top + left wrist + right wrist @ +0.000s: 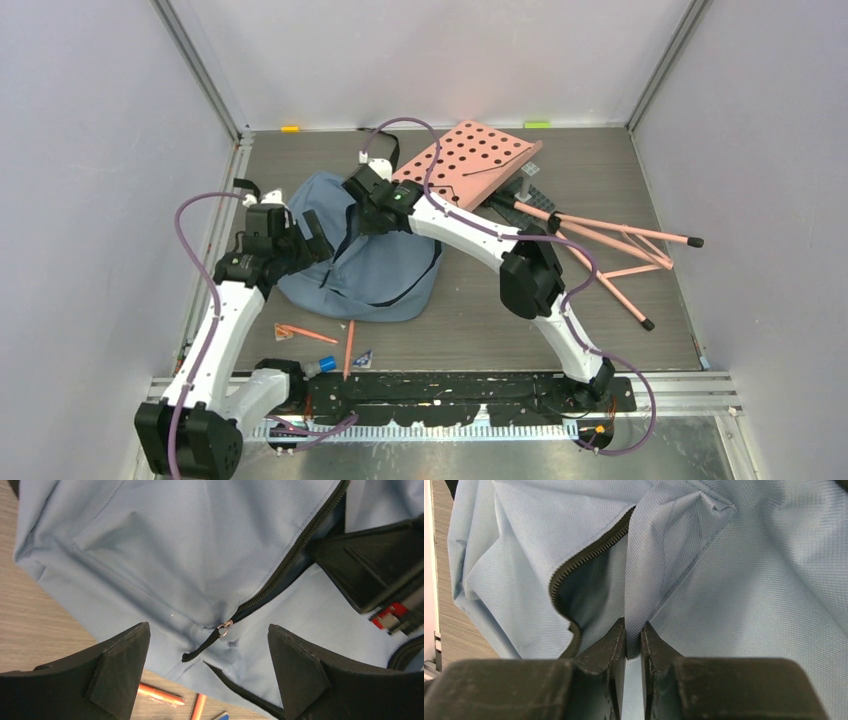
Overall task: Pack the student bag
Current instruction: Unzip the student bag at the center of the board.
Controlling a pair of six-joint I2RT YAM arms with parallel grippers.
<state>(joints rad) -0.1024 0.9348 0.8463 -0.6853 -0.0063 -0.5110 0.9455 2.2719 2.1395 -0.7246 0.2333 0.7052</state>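
The dusty-blue student bag [375,270] lies on the table left of centre, its black zipper partly open. My right gripper [358,212] is shut on a fold of the bag's fabric [636,600] beside the open zipper edge [574,570]. My left gripper [305,240] is open over the bag's left side. In the left wrist view its fingers [117,667] stand wide apart above the zipper pull [224,627] without touching it. The right gripper's black body [372,570] shows at the right of that view.
A pink perforated board [470,160] on a folding stand with pink legs [610,240] lies at the back right. Orange pens [305,334] [349,348], a small blue item [326,364] and a small card [361,357] lie near the front edge.
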